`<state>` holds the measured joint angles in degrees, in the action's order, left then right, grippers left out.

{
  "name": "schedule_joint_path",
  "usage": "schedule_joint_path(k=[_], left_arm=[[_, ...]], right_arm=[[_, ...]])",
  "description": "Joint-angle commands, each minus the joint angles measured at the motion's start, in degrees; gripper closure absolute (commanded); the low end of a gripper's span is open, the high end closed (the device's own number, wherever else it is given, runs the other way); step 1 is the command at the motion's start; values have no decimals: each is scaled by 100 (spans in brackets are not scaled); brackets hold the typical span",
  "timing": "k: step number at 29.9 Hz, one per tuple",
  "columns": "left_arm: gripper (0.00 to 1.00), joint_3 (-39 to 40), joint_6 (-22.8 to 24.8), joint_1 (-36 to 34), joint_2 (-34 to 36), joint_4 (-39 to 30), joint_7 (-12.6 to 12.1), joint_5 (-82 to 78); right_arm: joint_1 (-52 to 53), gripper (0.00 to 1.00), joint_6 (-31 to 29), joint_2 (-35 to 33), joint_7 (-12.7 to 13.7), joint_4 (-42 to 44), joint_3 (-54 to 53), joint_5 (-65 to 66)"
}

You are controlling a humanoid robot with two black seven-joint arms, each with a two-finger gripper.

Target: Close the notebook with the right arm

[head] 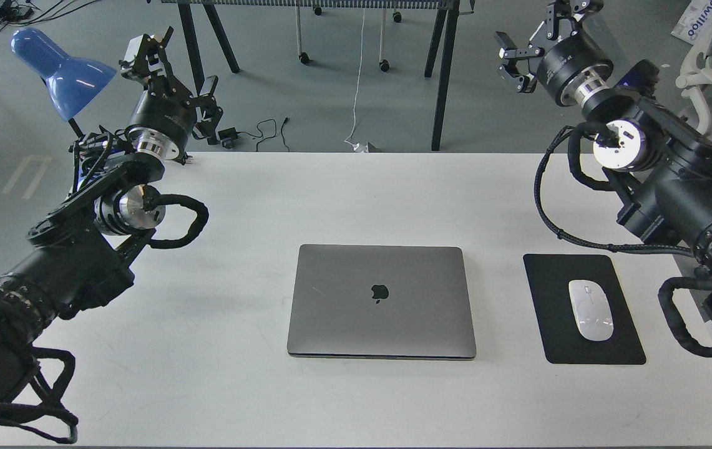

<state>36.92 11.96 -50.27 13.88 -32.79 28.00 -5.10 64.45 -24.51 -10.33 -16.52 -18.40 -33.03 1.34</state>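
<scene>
One notebook (382, 302), lid shut flat, lies mid-table (256, 206) left of the mouse pad (555, 312), well apart from the right gripper (533, 37), fingers spread and empty, raised beyond the table's far right corner; left gripper (171, 72) likewise spread, far left.

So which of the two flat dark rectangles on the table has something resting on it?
The black mouse pad, right of the laptop: a white mouse lies on it. The grey laptop, shut with its logo up, carries nothing.
</scene>
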Motion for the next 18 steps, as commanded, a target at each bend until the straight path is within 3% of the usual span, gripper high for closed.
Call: schedule_joint_path(k=[1, 18], left_arm=[[0, 8, 0, 0, 0, 0, 0, 0], [0, 8, 8, 0, 0, 0, 0, 0]], right_arm=[[-169, 0, -80, -4, -17, -6, -177, -11], [-548, 0, -335, 40, -79, -50, -353, -11]])
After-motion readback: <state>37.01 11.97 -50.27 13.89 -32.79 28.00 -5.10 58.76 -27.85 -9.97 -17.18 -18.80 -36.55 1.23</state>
